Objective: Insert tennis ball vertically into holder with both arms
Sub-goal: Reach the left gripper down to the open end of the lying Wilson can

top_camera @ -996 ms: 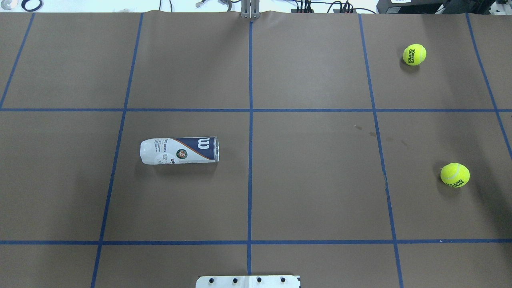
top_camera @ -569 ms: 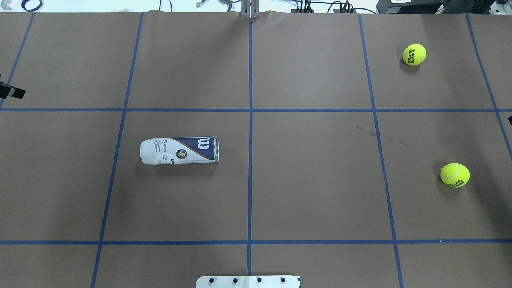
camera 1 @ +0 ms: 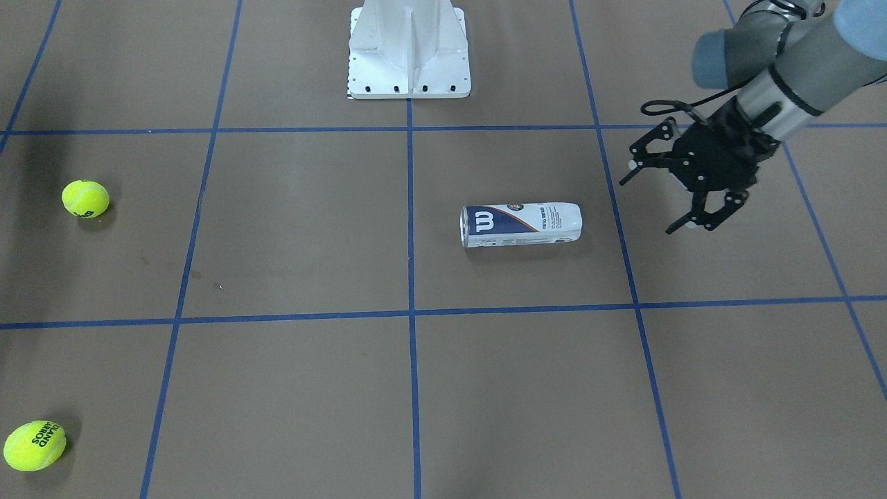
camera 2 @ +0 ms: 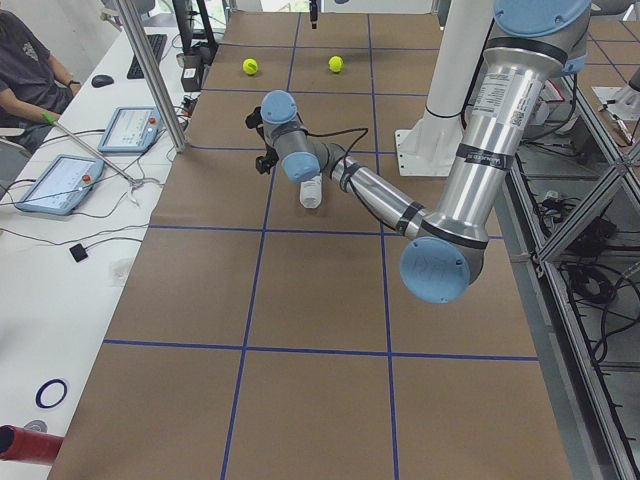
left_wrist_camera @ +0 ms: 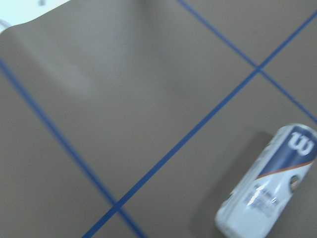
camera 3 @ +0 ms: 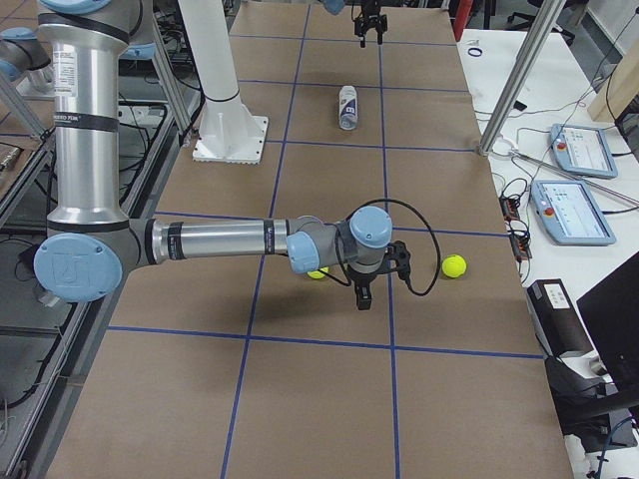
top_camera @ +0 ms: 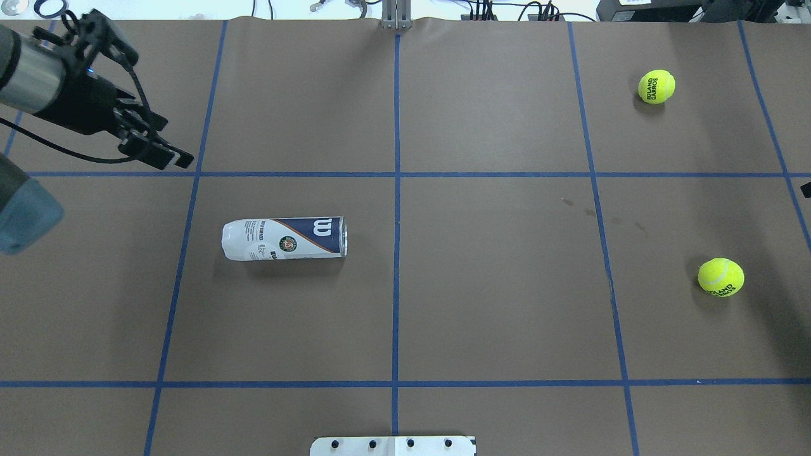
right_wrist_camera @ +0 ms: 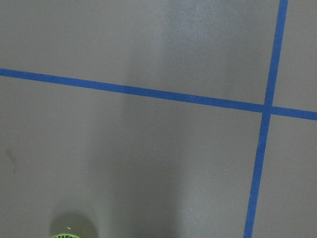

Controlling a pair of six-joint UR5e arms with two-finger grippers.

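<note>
The holder [top_camera: 284, 238] lies on its side left of the table's middle, its metal-rimmed open end towards the centre line. It also shows in the front view [camera 1: 521, 224] and the left wrist view [left_wrist_camera: 270, 183]. My left gripper [top_camera: 158, 107] is open and empty, in the air beyond and to the left of the holder; it also shows in the front view [camera 1: 651, 199]. Two tennis balls lie at the right: one far [top_camera: 656, 86], one near [top_camera: 720, 277]. My right gripper [camera 3: 362, 297] hangs by the near ball [camera 3: 318, 271]; it is open.
The white pedestal base [camera 1: 409, 48] stands at the robot's side of the table. Blue tape lines [top_camera: 396, 190] cross the brown cover. A side table with tablets [camera 3: 574, 150] and an aluminium post [camera 3: 519, 70] stand past the far edge. An operator [camera 2: 20, 60] sits there.
My left arm has swung in from the left edge, and its open gripper is now well inside the overhead view. The holder and both balls have not moved.
</note>
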